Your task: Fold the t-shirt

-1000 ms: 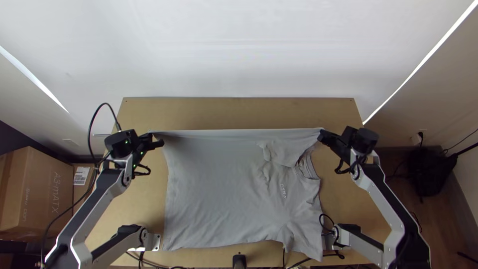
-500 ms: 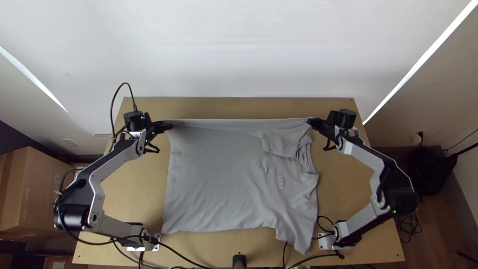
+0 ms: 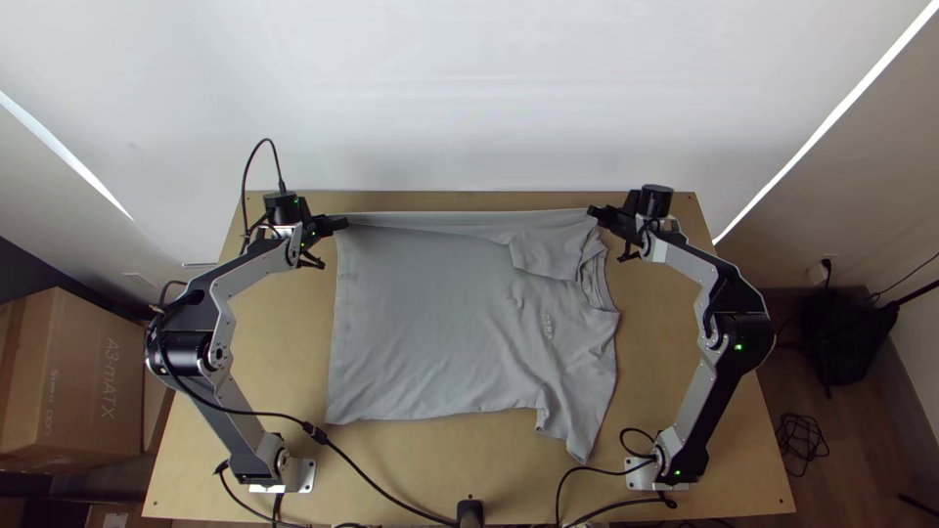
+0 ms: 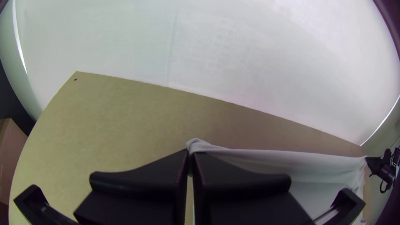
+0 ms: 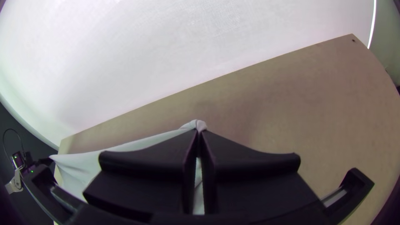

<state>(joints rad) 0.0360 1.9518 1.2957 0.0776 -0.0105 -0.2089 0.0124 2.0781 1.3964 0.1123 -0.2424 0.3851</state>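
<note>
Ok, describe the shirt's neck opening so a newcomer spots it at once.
On the wooden table, find the grey t-shirt. Its neck opening lies at its right side in the top view, below the right claw; a curved band rims it, unlike the sleeve farther down.

Near the table's (image 3: 264,391) far edge, the left gripper (image 3: 342,224) and the right gripper (image 3: 595,212) hold the grey t-shirt (image 3: 421,313) at 2 places, its far side stretched straight between them. Its collar (image 3: 591,286) faces the table's right edge.
</note>
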